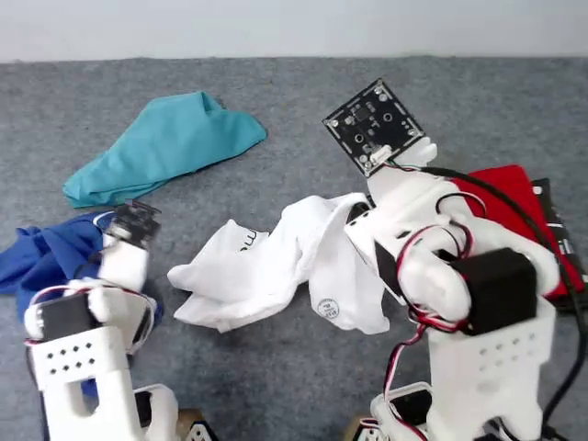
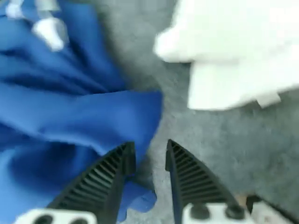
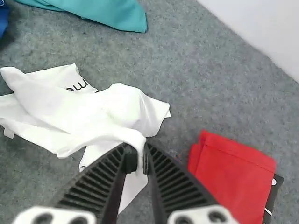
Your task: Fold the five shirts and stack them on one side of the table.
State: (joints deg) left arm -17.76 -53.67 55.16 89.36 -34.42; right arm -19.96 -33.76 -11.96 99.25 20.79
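Shirts rundown for you, all on the grey table [image 1: 303, 101]. The white shirt [image 1: 276, 266] is the crumpled one sprawled across the middle. The teal shirt [image 1: 165, 147] sits loosely bunched at the far left, well apart from the white one. The blue shirt [image 1: 50, 253] is rumpled at the left edge, on the near side of the teal one and right by your left arm. The red shirt [image 1: 501, 197] lies folded flat over on the right, partly hidden behind your right arm in the high view. A dark flat thing [image 3: 273, 196] pokes out at its outer corner, and I can't tell what it is.

Your right jaws are pinched nearly closed on a fold of the white shirt. In the right wrist view you can see a bit of white cloth squeezed between the tips. The rest of that shirt trails off across the table toward the left side.

Your left jaws are parted just a little with nothing between them, only the blue shirt's edge and bare grey table showing in the gap. One jaw hangs over the blue shirt's edge and the other over bare table. I can't tell whether either tip actually touches the cloth. The white shirt's nearest edge is just across a strip of table from the blue one.
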